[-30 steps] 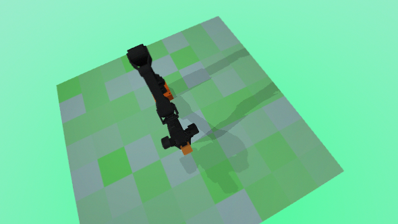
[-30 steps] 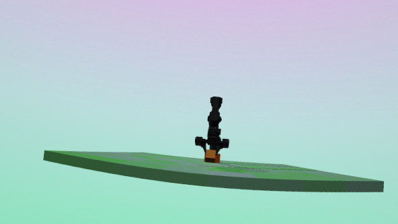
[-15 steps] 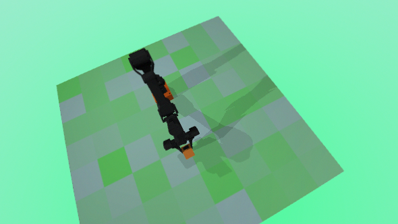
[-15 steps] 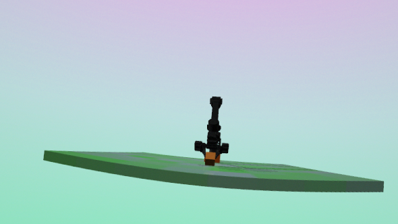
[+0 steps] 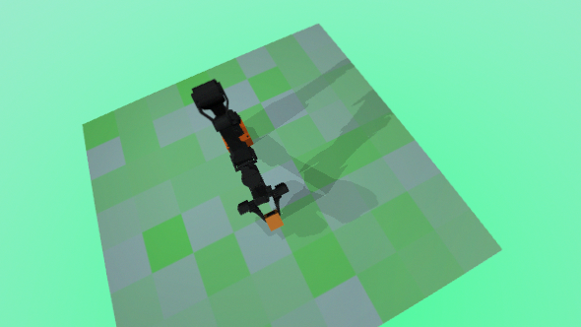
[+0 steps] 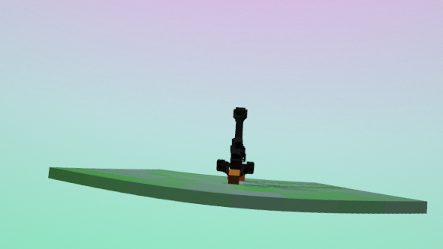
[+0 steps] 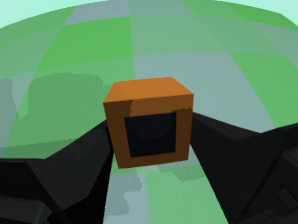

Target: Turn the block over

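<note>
The orange block (image 5: 275, 222) (image 6: 233, 178) (image 7: 150, 88) is between the fingers, near the middle of the checkered table (image 5: 167, 243) (image 6: 150, 187) (image 7: 90, 40). The dark square mark (image 7: 151, 135) is on the block's side that faces the wrist camera, back toward the gripper. In the top view a dark strip shows at the block's edge by the fingers. My gripper (image 5: 273, 216) is shut on the block, one finger on each side, and reaches outward at a slant. The block's underside is hidden, and I cannot tell whether it touches the table.
Orange parts (image 5: 245, 134) show beside the black arm (image 5: 252, 178) (image 6: 239, 129), near its base. The arm's shadows (image 5: 345, 148) fall across the table on the right in the top view. The table's edges (image 6: 319, 207) drop off on all sides.
</note>
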Robot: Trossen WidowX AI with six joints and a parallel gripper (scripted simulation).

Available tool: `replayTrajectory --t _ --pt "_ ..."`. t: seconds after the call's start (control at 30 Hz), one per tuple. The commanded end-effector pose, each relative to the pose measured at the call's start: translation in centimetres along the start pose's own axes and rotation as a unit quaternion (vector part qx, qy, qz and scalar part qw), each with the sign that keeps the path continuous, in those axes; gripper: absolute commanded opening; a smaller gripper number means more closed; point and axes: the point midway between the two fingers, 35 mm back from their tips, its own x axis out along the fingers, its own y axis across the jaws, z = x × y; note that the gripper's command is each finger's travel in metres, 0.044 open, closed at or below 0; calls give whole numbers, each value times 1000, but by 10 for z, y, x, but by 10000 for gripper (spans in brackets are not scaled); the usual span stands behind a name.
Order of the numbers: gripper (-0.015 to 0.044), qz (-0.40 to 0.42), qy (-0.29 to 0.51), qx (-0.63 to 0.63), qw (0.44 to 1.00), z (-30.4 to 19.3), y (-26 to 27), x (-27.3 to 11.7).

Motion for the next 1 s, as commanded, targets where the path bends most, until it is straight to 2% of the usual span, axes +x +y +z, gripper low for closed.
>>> replayTrajectory --t 0.0,0.63,0.97 --pt "0 2 -23 -2 1000 -5 1 -7" --pt "0 2 -39 -2 999 -3 1 -9" --pt "263 2 -39 -2 999 -3 1 -9"
